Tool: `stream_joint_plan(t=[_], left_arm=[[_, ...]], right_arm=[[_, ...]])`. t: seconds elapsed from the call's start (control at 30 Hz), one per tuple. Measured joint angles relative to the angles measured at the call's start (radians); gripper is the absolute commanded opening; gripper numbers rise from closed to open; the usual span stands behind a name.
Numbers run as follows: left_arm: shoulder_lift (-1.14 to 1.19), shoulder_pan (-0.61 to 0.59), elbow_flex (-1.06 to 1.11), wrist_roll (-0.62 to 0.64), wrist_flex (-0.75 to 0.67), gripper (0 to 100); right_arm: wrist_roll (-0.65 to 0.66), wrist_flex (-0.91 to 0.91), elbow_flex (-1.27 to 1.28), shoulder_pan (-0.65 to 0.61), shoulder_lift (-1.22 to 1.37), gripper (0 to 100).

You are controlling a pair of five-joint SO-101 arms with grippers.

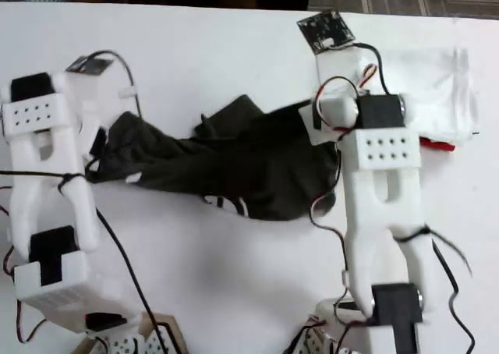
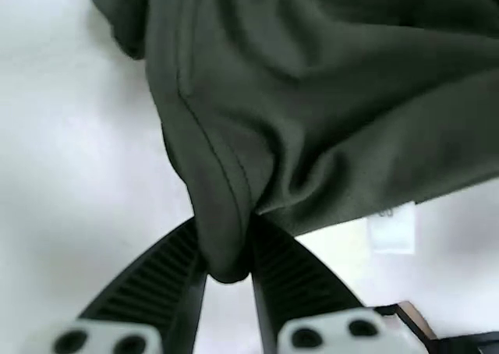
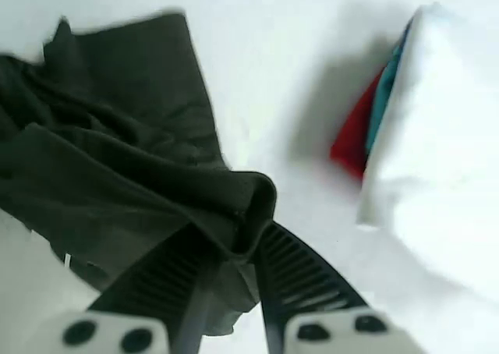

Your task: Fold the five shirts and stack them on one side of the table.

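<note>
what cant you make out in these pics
- High view: the right arm covers part of the folded stack and part of the dark shirt.
- Right wrist view: red, teal and white layers show in the stack, but how many shirts it holds cannot be told.
- Left wrist view: print on the white tag is too small to read; fabric hides the tips of the left end effector.

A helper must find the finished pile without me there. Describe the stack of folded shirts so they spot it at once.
On the white table, look to the far right side, beside the right arm. The folded stack lies there: a white shirt on top with red and teal edges showing beneath, unlike the crumpled dark shirt spread mid-table.
</note>
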Motion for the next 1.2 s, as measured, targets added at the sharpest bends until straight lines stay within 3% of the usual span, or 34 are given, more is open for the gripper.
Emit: stream_joint_plan(t=[0.2, 0.5, 0.77, 1.2], left_arm=[[-0.146, -0.002, -0.041, 0.069, 0.012, 3], [-0.649, -0.002, 0.038, 0.178, 0.012, 3], [-0.954, -0.002, 0.049, 0.233, 0.012, 3], [-1.054, -0.003, -0.146, 0.299, 0.012, 3]], right_arm=[[0.034, -0.066, 0.000, 0.000, -0.190, 1.9], [0.040, -0.110, 0.000, 0.028, -0.514, 1.9], [0.040, -0.180, -0.002, 0.031, -0.724, 1.9], [0.040, -0.308, -0.008, 0.068, -0.924, 1.9]])
